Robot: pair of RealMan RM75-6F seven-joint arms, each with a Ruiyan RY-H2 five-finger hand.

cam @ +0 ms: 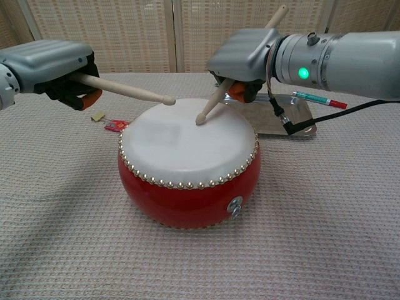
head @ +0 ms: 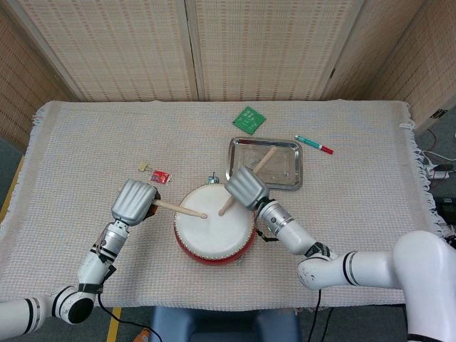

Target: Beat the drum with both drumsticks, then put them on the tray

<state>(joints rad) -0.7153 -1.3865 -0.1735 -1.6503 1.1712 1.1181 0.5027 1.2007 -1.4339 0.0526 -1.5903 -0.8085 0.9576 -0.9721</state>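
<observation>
A red drum (head: 214, 231) (cam: 187, 164) with a white skin stands at the table's near middle. My left hand (head: 134, 201) (cam: 53, 65) grips a wooden drumstick (head: 178, 209) (cam: 128, 91) whose tip hovers just above the skin's left side. My right hand (head: 246, 187) (cam: 245, 57) holds the other drumstick (head: 228, 205) (cam: 210, 107), tip down on the skin near its far edge. The steel tray (head: 288, 177) (cam: 301, 122) lies behind and right of the drum, with nothing lying in it.
A green card (head: 249, 119) lies behind the tray and a teal-and-red pen (head: 313, 144) (cam: 319, 100) to its right. A small red packet (head: 159, 177) (cam: 116, 125) and a tan tag (head: 143, 167) lie left of the drum. A woven cloth covers the table.
</observation>
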